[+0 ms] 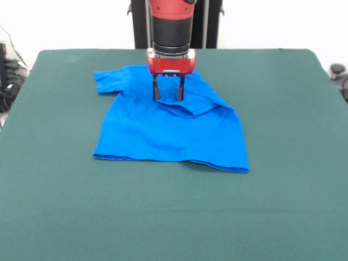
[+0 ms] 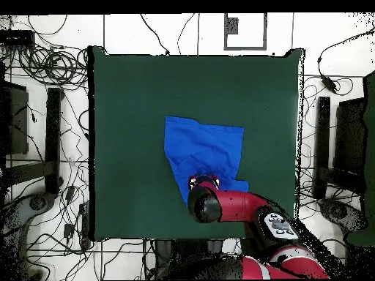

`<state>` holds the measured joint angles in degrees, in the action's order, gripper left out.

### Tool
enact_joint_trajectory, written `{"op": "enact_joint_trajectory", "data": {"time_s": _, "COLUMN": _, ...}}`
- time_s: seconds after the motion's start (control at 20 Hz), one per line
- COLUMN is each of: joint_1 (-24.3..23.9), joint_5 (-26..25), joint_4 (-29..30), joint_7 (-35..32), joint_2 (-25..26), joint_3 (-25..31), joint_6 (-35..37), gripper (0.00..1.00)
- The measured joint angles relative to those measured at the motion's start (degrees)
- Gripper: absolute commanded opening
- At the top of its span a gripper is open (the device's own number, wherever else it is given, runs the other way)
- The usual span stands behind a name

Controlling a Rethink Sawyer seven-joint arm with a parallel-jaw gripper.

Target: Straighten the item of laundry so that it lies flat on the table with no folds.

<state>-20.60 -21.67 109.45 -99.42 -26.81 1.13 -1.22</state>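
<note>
The blue T-shirt (image 1: 163, 128) lies on the green table (image 1: 283, 206), in the upper centre of the front view and slightly left of the midline. It is not flat: one sleeve (image 1: 109, 80) spreads out toward the upper left, while the opposite shoulder is folded over the body, leaving a raised diagonal crease (image 1: 209, 103) running toward the right edge of the garment. The bottom hem (image 1: 168, 159) faces the lower edge of the frame and is mostly straight, dipping to a corner at lower right. The gripper (image 1: 168, 93) stands vertically over the collar area, its two dark fingers (image 1: 156, 91) parted, with tips down at the fabric beside the fold; no cloth is seen pinched between them. In the overhead view the red arm (image 2: 242, 201) covers that end of the shirt.
</note>
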Motion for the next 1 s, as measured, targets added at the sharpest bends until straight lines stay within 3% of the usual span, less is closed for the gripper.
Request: {"op": "enact_joint_trajectory", "data": {"time_s": 1.0, "joint_1": 0.5, "joint_5": 0.0, "joint_4": 0.0, "joint_7": 0.0, "joint_2": -2.8, "joint_3": 0.0, "joint_6": 0.0, "gripper": 1.00}}
